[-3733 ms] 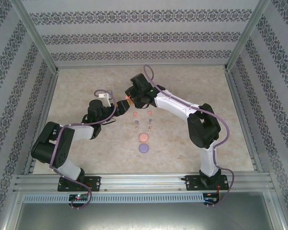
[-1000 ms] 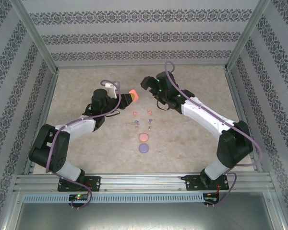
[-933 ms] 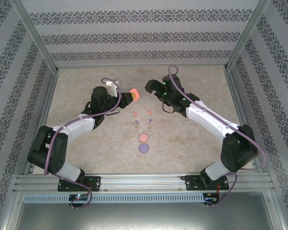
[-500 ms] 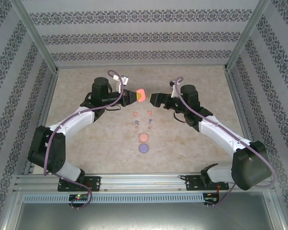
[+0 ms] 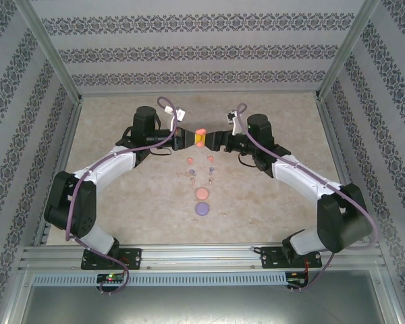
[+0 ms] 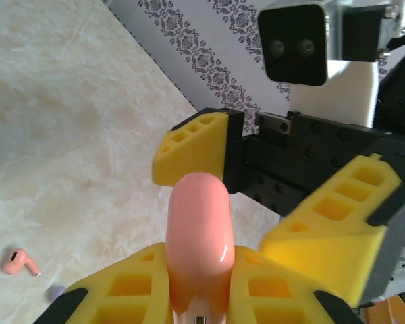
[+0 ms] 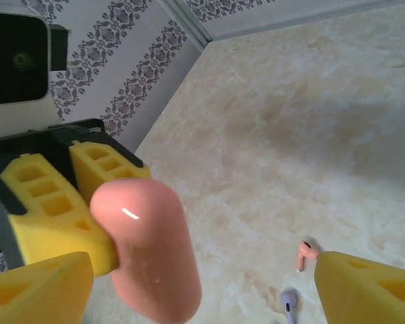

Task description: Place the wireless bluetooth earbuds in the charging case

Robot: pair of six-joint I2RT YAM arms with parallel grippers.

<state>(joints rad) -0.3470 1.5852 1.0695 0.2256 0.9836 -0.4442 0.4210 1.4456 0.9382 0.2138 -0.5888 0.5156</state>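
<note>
Base of salmon case [image 6: 197, 229] cut off — bottom edge, purple earbud [image 7: 289, 305] cropped too

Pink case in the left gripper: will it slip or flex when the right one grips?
Glossy and rounded, the pink case may slip or twist between the yellow pads. It seems rigid: clamped by the left gripper at one end, it shows no bending.

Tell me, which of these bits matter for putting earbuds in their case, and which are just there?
Job:
- pink case in the left gripper
- right gripper, open around it
- earbuds on the table
- round salmon case
- round purple case

Just there:
- patterned walls
- metal frame
</note>
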